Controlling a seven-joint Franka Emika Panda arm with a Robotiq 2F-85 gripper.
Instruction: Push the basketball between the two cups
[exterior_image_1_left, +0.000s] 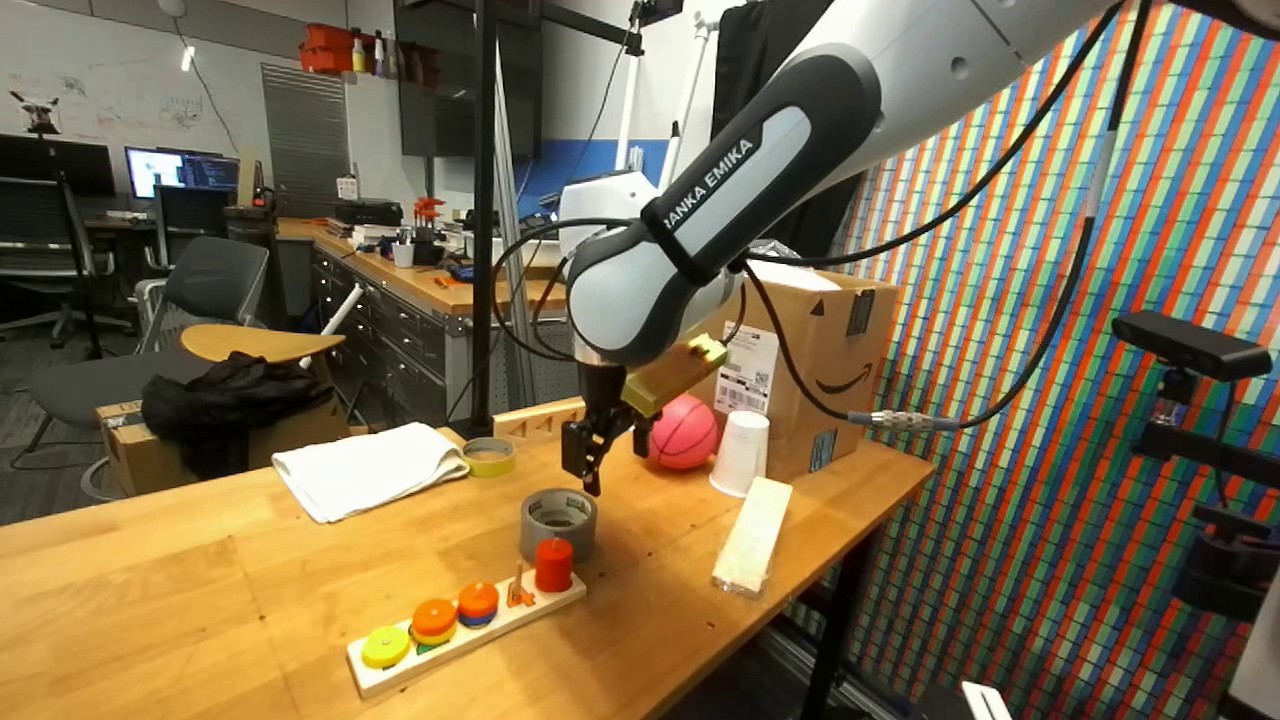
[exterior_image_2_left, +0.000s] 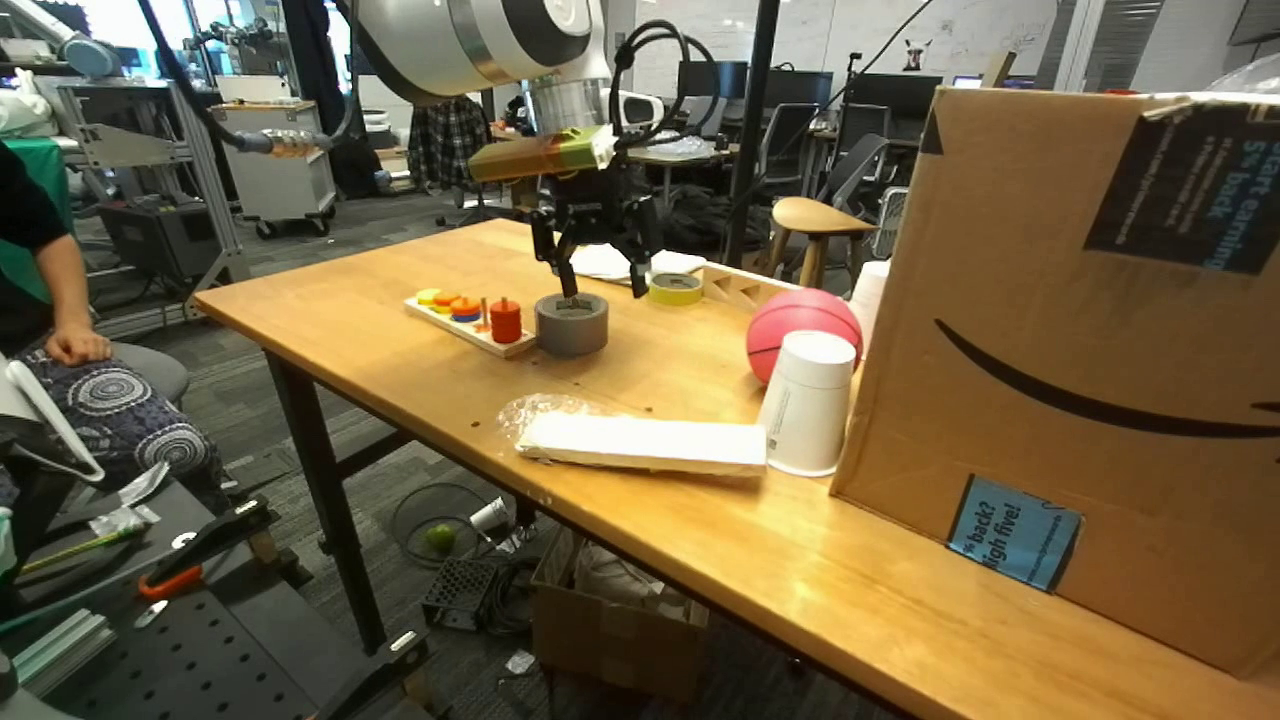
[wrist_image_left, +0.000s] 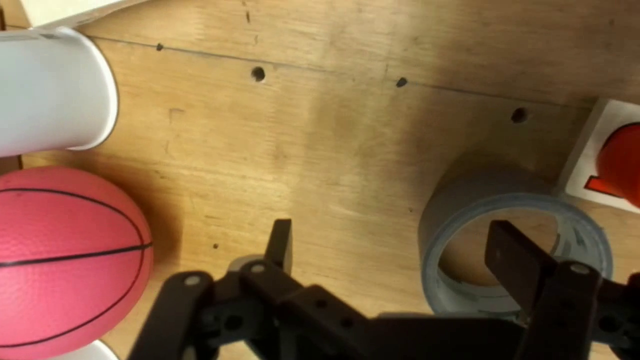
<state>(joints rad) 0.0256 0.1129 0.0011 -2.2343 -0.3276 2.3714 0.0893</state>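
Note:
The pinkish-red basketball rests on the table by the cardboard box, black seams showing. A white cup stands upside down beside it. Mostly hidden behind ball and box is another white cup. In the wrist view the basketball appears between the near cup and a sliver of the far cup. My gripper hangs open above the table, apart from the ball, nothing held. From the wrist, the ball lies left of the gripper; one finger overlaps the tape ring.
A grey tape roll stands just under my gripper, touching or near the stacking toy. A white wrapped bar lies before the near cup. The large box backs the cups. Yellow tape and a white cloth lie farther off.

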